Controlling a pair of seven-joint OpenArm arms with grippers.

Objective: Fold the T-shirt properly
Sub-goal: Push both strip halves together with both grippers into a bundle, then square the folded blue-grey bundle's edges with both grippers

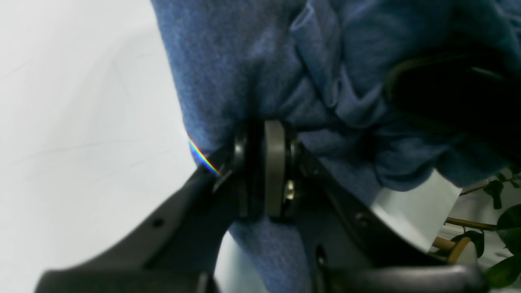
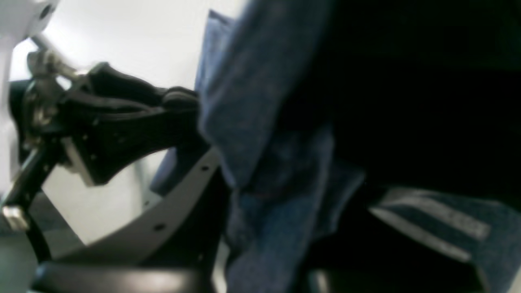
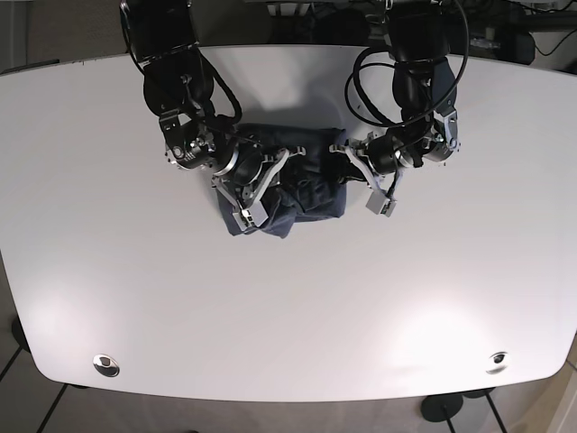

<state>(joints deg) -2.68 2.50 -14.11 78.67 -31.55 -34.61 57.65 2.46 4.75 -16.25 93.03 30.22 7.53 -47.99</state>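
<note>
The dark blue T-shirt (image 3: 306, 191) lies bunched in a heap at the middle back of the white table (image 3: 288, 307). My left gripper (image 3: 346, 161) is at the shirt's right edge. In the left wrist view its pads (image 1: 274, 167) are pressed together on a fold of the blue T-shirt (image 1: 244, 61). My right gripper (image 3: 269, 177) is over the heap's left part. In the right wrist view the T-shirt (image 2: 252, 101) drapes between its fingers (image 2: 183, 195) and hides the tips. The left gripper (image 2: 122, 122) shows there too, touching the cloth's edge.
Both arms reach in from the table's far edge. Two round fittings (image 3: 105, 364) (image 3: 496, 362) sit near the front edge. Green plant leaves (image 1: 504, 219) show at the lower right of the left wrist view.
</note>
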